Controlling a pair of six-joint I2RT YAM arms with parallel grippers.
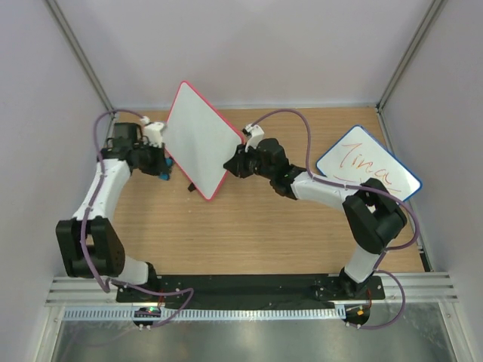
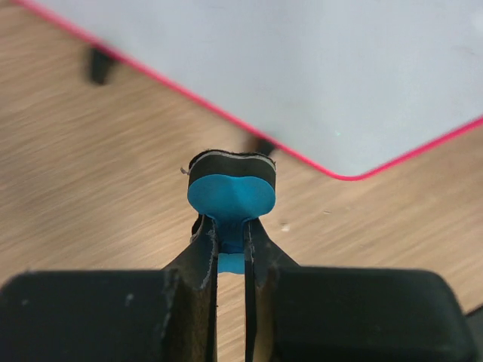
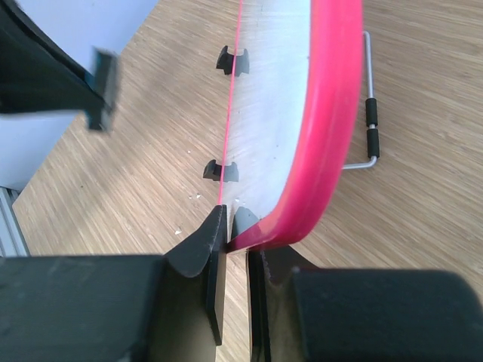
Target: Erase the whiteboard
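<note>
Left tool (image 2: pixel 230 234) clenched on the blue eraser (image 2: pixel 230 194), right tool (image 3: pixel 230 226) pinching the whiteboard (image 1: pixel 198 139) by its red rim, so I'd lay the felt flat and sweep evenly.

Likely a robotics lab test cell: white panel walls (image 1: pixel 249 45), wooden tabletop (image 1: pixel 249 226), aluminium rails (image 1: pixel 430 288).

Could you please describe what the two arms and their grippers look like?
The left arm and the right arm both have white links between bulky black joints, and a purple-grey cable loops along each. The left gripper and the right gripper each end in two flat black fingers, with a white mount at the wrist. Both arms stand on a black base plate.
</note>
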